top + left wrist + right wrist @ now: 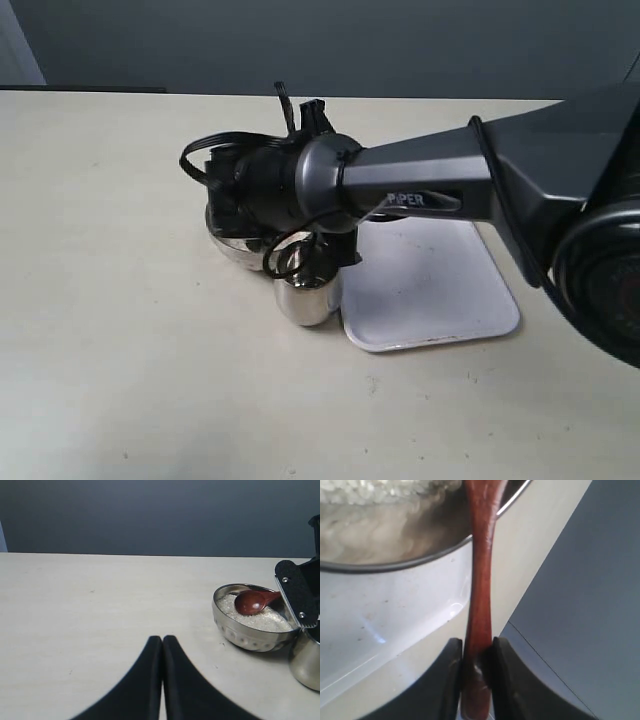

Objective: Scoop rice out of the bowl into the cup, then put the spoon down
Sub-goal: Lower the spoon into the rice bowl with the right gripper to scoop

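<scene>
The steel bowl [247,632] holds white rice [265,621]. The head of the reddish-brown spoon [252,601] rests on the grains, bowl side up. My right gripper [477,647] is shut on the spoon's handle [481,590], which slants over the bowl's rim [395,566]. One of its black finger pads [297,592] shows beside the bowl. The steel cup [308,295] stands upright right next to the bowl [228,245]. My left gripper [162,641] is shut on nothing, high over the bare table, well apart from the bowl.
A white tray [440,290] lies on the table just right of the cup. My right arm [450,185] stretches over the tray and hides most of the bowl in the exterior view. A dark wall backs the table.
</scene>
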